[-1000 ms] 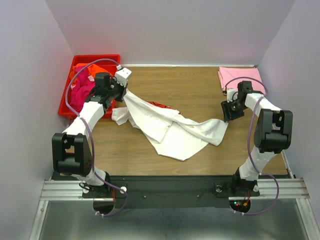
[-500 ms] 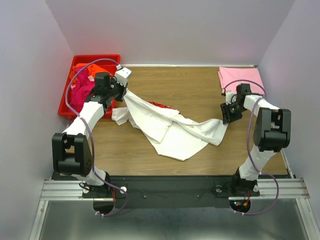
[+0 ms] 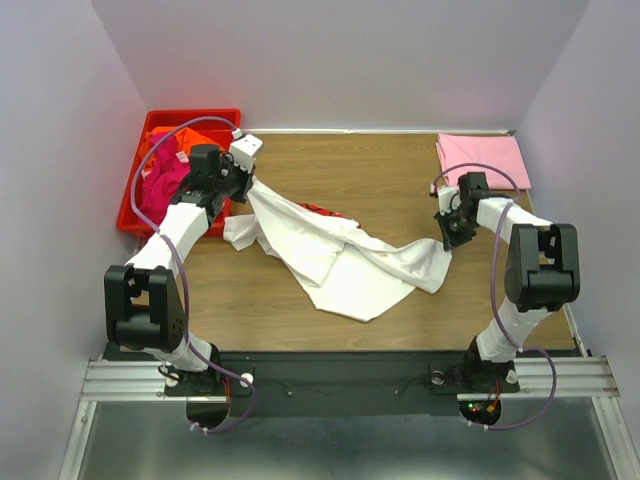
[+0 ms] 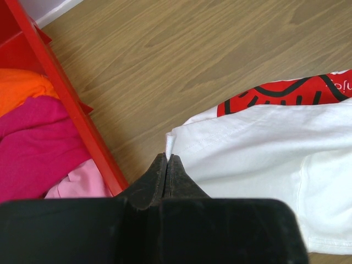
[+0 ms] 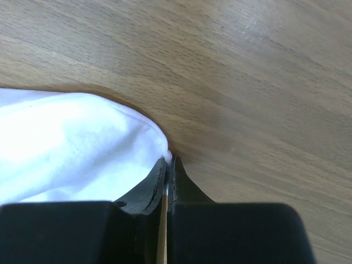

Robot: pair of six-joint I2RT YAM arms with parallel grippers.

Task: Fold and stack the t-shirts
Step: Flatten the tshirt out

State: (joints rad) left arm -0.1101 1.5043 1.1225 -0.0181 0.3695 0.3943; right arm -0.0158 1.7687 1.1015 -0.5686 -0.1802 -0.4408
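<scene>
On the wooden tabletop (image 3: pixel 380 175), the large white cloth t-shirt with red print (image 3: pixel 340 258), rumpled with its long axis left-to-right, has gained a second grip: the right hand (image 3: pixel 448 236) has slid in and clamped its right corner. The left hand (image 3: pixel 243 186) pinches the opposite end.

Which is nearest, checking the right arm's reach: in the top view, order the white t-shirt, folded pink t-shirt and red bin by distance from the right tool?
1. The white t-shirt, pinched in the right tool.
2. The folded pink t-shirt, far right corner.
3. The red bin, far left corner.
</scene>
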